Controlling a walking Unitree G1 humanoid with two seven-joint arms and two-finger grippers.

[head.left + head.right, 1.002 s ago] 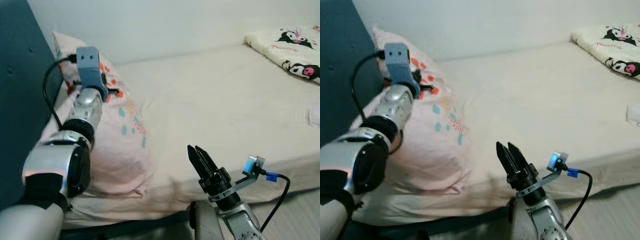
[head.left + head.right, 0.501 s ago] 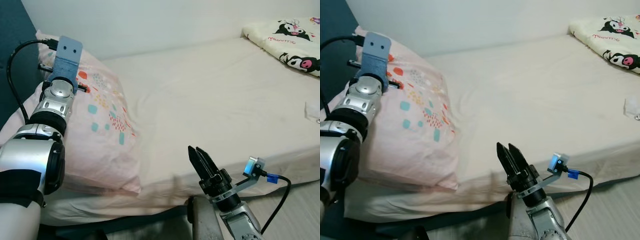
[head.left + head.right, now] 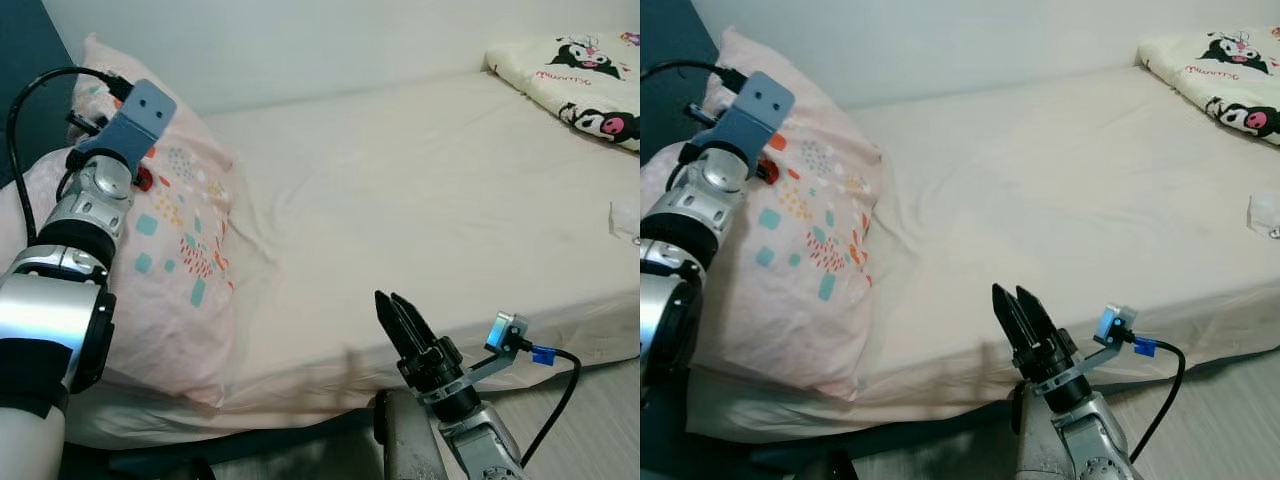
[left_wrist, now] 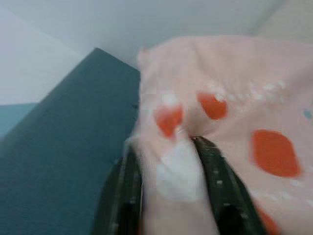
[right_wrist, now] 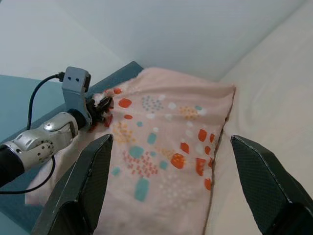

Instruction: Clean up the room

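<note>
- Pillow: soft, pale pink cloth printed with orange, teal and white spots and dashes; it lies at the head end of the bed, propped against the headboard, its upper corner lifted and bunched.
- My left gripper: black fingers clamped on a fold of the pillow's cloth near that upper corner; the wrist view is blurred, but the pink fabric is plainly pinched between the two pads.
- My left arm: silver joints, blue-grey camera bracket and a black cable looping above it; it crosses in front of the pillow's left side.
- My right gripper: the head views show the two long black fingers side by side, but in the wrist view they stand well apart with nothing between them; it hovers about level, tilted slightly up, at the near edge of the bed, well apart from the pillow.
- Bed: cream sheet, smooth with light creases running out from beside the pillow; white wall behind.
- Headboard: dark teal, flat panel, behind the pillow.
- Blanket: folded cream fabric with black-and-white cartoon figures and pink accents, at the far right corner of the bed; a line of pink writing runs along it, too small to read.
- Small white item: on the sheet at the right edge; I cannot tell what it is.
- Floor: pale, wood-look, below the bed's near edge.
</note>
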